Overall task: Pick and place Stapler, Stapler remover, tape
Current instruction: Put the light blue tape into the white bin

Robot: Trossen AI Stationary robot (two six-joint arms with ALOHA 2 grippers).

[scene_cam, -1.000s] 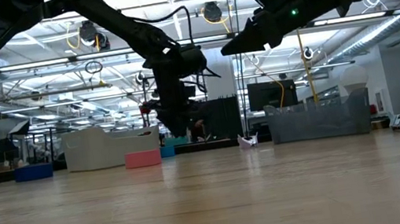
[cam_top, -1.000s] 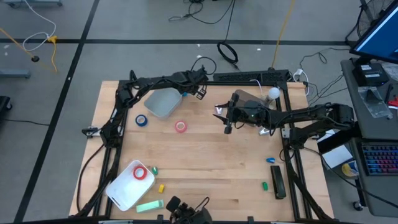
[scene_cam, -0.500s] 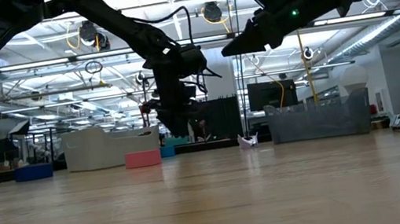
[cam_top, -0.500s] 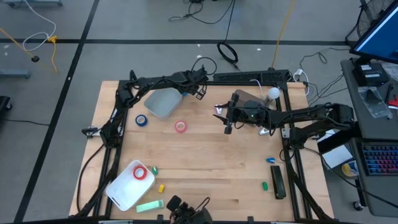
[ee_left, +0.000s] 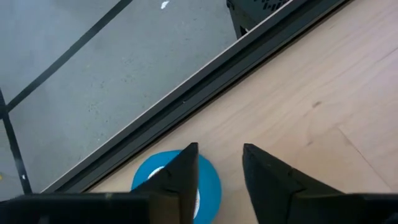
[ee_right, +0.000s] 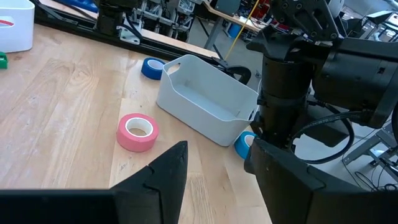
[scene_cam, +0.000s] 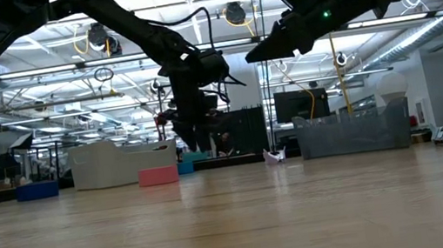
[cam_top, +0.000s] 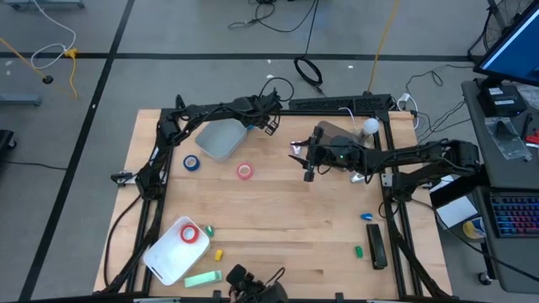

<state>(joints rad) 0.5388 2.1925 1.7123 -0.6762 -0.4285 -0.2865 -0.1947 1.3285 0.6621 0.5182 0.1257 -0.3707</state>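
Observation:
A blue tape roll (ee_left: 210, 186) lies flat on the wood by the table's far edge, beside a white bin (cam_top: 221, 139). My left gripper (ee_left: 221, 165) hangs over it, open. The roll sits under one finger (ee_left: 183, 177), not in the gap. It also shows in the right wrist view as a blue tape roll (ee_right: 244, 144). A pink tape roll (cam_top: 244, 172) and another blue roll (cam_top: 192, 162) lie near the bin. A red roll (cam_top: 189, 234) sits in a white tray (cam_top: 164, 257). The black stapler (cam_top: 376, 247) lies at the near right. My right gripper (cam_top: 307, 172) hovers open mid-table. My left gripper comes at the blue roll slanting down from the left. One finger (ee_left: 183, 177) hides part of the roll's top. I cannot tell whether it touches the roll. The roll lies flat on the table.
Small green and yellow pieces (cam_top: 206, 252) lie around the tray. A small blue piece (cam_top: 368, 216) and a green one (cam_top: 358, 251) lie near the stapler. A black rail (ee_left: 205, 93) runs along the table's far edge. Bare wood spans the middle and near side.

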